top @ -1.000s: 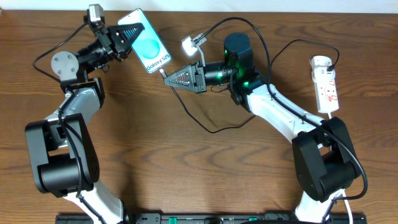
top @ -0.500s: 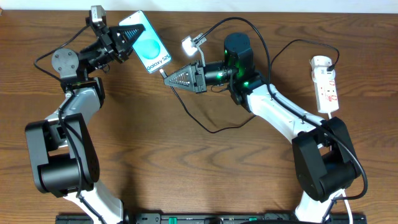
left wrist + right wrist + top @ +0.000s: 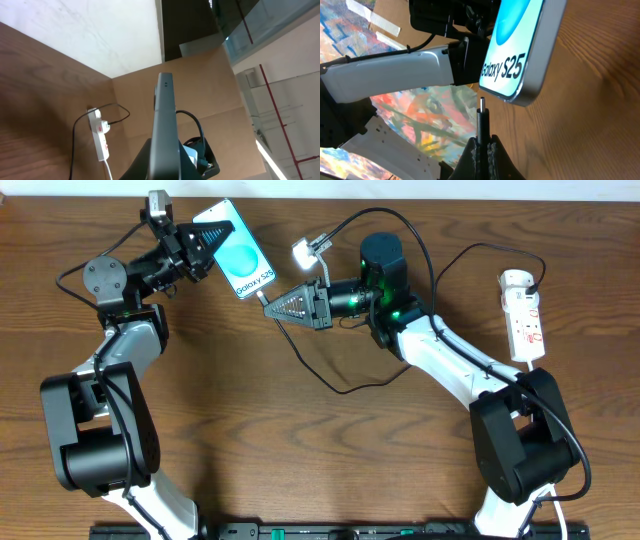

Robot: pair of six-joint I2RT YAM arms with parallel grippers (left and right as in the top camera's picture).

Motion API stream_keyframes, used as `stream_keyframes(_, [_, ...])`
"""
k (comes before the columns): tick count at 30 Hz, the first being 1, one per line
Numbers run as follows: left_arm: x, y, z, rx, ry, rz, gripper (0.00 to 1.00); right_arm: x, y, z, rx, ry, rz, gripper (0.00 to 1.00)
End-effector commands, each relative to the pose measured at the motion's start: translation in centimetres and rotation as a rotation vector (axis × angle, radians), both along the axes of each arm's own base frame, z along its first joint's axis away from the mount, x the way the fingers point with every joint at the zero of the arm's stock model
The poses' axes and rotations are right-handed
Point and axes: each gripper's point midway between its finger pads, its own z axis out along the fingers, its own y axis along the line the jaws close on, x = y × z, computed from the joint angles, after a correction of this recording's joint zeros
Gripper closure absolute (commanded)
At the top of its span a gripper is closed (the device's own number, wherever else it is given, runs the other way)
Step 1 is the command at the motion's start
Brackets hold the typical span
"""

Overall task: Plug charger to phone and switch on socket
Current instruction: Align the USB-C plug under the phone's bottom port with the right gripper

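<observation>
1. Right wrist view, nearest the lens: the right gripper [image 3: 482, 146] has both fingers pressed together on the connector end of the charger [image 3: 481, 120]. The metal tip stands out past the fingertips.

2. Just beyond the tip is the phone [image 3: 520, 45]. Its end edge, next to the black text on the turquoise screen, faces the tip. The tip sits close to that edge with a narrow gap between them and is not inserted.

3. The phone is tilted, with its lower corner well above the table [image 3: 600, 100]. That corner does not touch the wood.

4. Behind the phone, the left gripper [image 3: 203, 242] is clamped on the phone's far end. In the left wrist view the phone is seen edge-on between the fingers.

5. Overhead view: the phone is at the far left of the table, and the right gripper meets it from the right.

6. The thin black charger cable trails from the right gripper, loops across mid-table, then arcs towards the far right.

7. The socket [image 3: 524, 315] lies flat at the far right edge, well apart from both grippers. The charger's white plug [image 3: 536, 282] sits at its far end.

8. The position of the socket's switches cannot be determined.
</observation>
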Motion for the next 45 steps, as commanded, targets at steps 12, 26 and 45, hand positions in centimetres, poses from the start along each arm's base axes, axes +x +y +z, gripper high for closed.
stream_keyframes(12, [-0.05, -0.08, 0.58, 0.01, -0.03, -0.003, 0.93, 0.19, 0.15, 0.06, -0.011, -0.006, -0.013, 0.99])
stream_keyframes(26, [-0.11, -0.12, 0.55, 0.013, -0.031, -0.006, 0.93, 0.33, 0.17, 0.03, -0.012, -0.006, -0.02, 0.99])
stream_keyframes(45, [-0.34, -0.27, 0.41, 0.022, -0.033, -0.022, 0.93, 0.32, 0.16, 0.03, -0.012, -0.006, -0.02, 0.99])
